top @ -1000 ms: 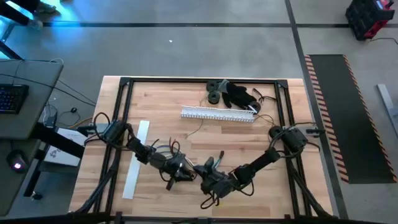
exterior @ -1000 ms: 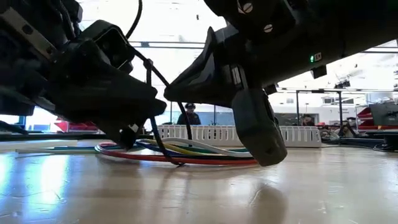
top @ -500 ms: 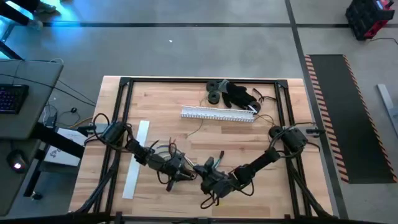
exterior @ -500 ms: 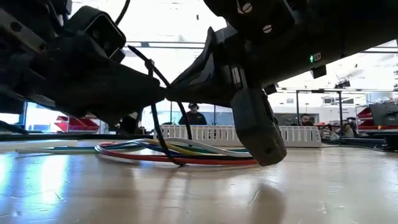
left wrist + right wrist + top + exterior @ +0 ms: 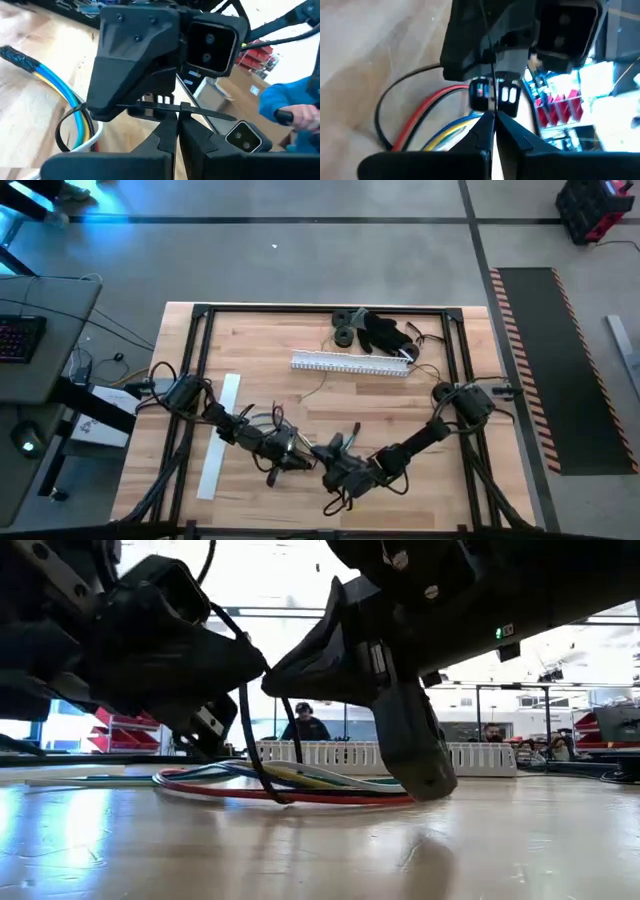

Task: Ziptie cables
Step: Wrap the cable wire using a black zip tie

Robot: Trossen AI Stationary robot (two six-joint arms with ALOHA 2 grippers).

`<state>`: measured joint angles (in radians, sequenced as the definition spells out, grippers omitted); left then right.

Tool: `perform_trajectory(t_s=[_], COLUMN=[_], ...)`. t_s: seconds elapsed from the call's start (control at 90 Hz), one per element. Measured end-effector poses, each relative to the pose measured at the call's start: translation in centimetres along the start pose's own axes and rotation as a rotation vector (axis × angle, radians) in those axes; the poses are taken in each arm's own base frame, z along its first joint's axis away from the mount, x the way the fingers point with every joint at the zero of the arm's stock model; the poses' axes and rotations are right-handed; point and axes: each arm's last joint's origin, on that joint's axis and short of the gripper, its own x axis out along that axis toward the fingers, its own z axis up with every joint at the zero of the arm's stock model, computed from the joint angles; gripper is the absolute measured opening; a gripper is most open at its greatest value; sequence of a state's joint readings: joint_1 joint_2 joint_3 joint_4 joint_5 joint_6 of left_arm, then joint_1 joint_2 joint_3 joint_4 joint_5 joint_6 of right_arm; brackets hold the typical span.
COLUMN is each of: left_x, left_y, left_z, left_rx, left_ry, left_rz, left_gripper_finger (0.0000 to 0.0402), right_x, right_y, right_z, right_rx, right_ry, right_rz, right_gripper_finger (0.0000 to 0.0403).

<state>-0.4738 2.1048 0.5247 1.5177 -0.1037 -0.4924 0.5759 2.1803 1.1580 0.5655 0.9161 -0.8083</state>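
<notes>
Both hands meet nose to nose over the cable bundle, front-centre of the wooden counter (image 5: 300,340).
We see left hand (image 5: 176,131) and right hand (image 5: 493,125) each pinched shut on the thin black plastic ziptie (image 5: 165,109) looped around the red, blue, yellow and grey cables (image 5: 300,787); white slotted duct (image 5: 352,364) beyond.

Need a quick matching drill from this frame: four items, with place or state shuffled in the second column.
Items:
1. cables
2. zip tie
3. white slotted duct
4. white flat strip

Places/states:
A. lies along the table's far side, away from both hands
B. looped around the wire bundle, pinched by both hands
C. flat on the wood at the left arm's side
D. coloured bundle lying on the table beneath the two hands

Pairs: 1-D, 2-B, 3-A, 4-C

Left hand and right hand meet near the table's front.
</notes>
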Motion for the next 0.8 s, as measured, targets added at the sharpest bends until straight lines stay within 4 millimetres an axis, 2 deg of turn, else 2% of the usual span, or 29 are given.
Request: perform_trajectory(t_s=[0.289, 0.489, 0.7, 0.8], left_x=[0.1, 0.1, 0.1, 0.1], left_y=[1.2, 1.4, 1.4, 1.3], left_z=[0.3, 0.2, 0.2, 0.2], left_rx=[-0.056, -0.065, -0.066, -0.065], left_ry=[0.036, 0.049, 0.045, 0.047], left_rz=[0.004, 0.008, 0.017, 0.017], left_gripper_finger=[0.0, 0.0, 0.0, 0.0], right_x=[-0.5, -1.2, -0.9, -0.9], right_y=[0.1, 0.3, 0.1, 0.1], right_z=[0.5, 1.2, 0.9, 0.9], right_rx=[-0.104, -0.134, -0.043, -0.041], right_ry=[-0.033, -0.085, -0.058, -0.054], right_rz=[-0.007, -0.001, -0.009, -0.013], right_gripper_finger=[0.0, 0.0, 0.0002, 0.0021])
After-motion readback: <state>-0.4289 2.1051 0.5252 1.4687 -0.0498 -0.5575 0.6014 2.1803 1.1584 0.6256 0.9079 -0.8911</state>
